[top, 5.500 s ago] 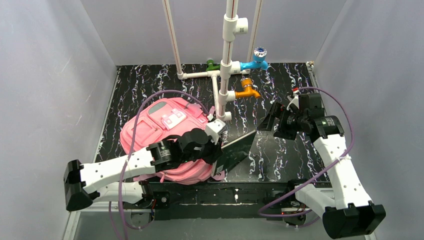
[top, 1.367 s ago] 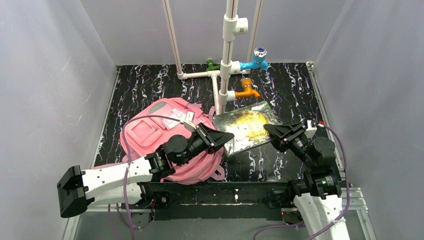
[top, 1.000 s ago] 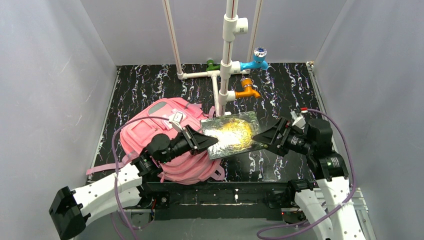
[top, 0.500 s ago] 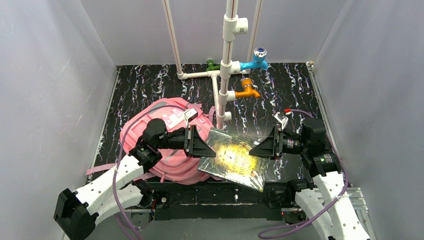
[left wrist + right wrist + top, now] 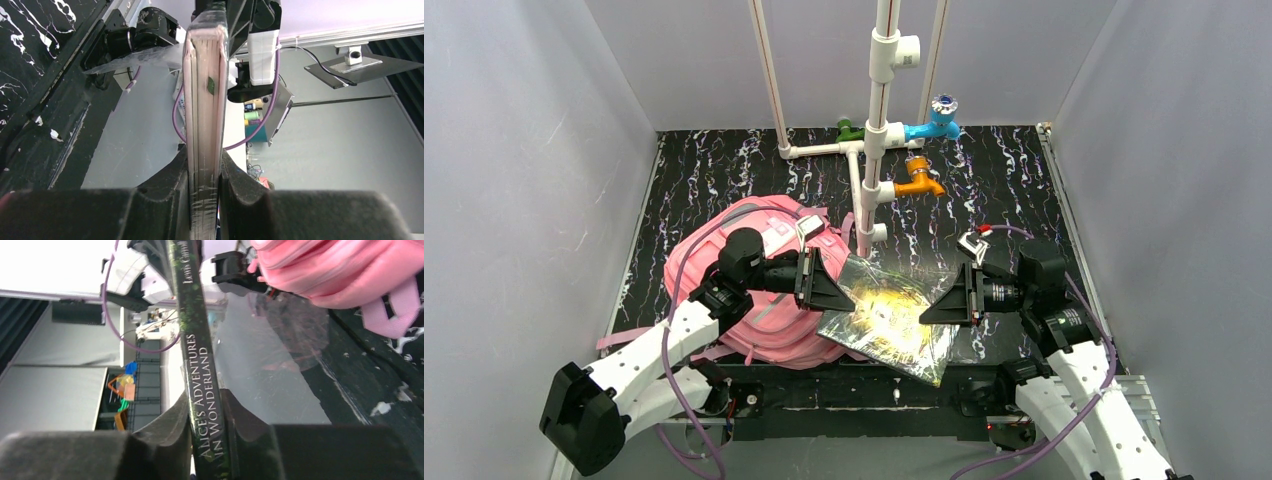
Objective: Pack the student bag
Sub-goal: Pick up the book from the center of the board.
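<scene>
Both arms reach inward from the near edge, forearms low and wrists level, facing each other. Between them the book (image 5: 889,320) hangs cover-up over the table's (image 5: 724,170) near edge, with its length running near to far. The left gripper (image 5: 829,290) is clamped on its page edge and the right gripper (image 5: 939,305) is closed on the spine. Behind the left arm the bag (image 5: 784,340) lies front-up, left of centre. Its straps trail at the near side, and its length seems to run near to far. Pipes with taps (image 5: 871,150) stand farthest.
</scene>
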